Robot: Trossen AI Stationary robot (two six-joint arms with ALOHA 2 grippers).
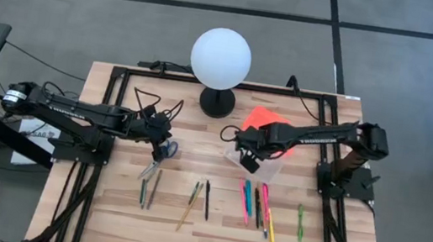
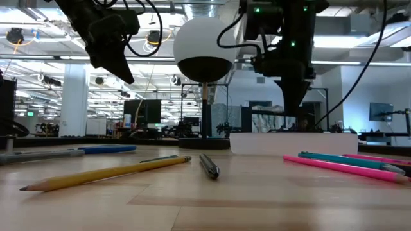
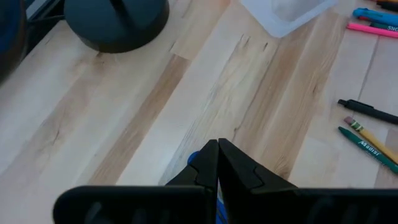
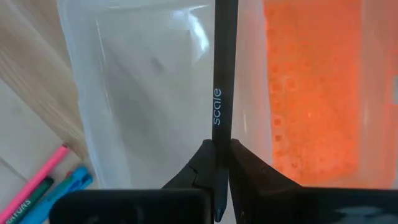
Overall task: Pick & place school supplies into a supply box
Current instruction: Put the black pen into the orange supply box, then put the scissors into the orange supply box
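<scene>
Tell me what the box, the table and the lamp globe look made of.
Box: clear plastic, glossy; the wood shows through. Its lid: orange, likely plastic, faint grid texture. Table: pale wood planks, matte, with visible grain. Lamp globe: smooth white, glass or plastic; can't tell which.

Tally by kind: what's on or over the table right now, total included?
scissors: 1
supply box: 1
globe lamp: 1
black pen held in right claw: 1
loose pens and pencils: about 13 (right cluster is packed)
Total: about 17
</scene>
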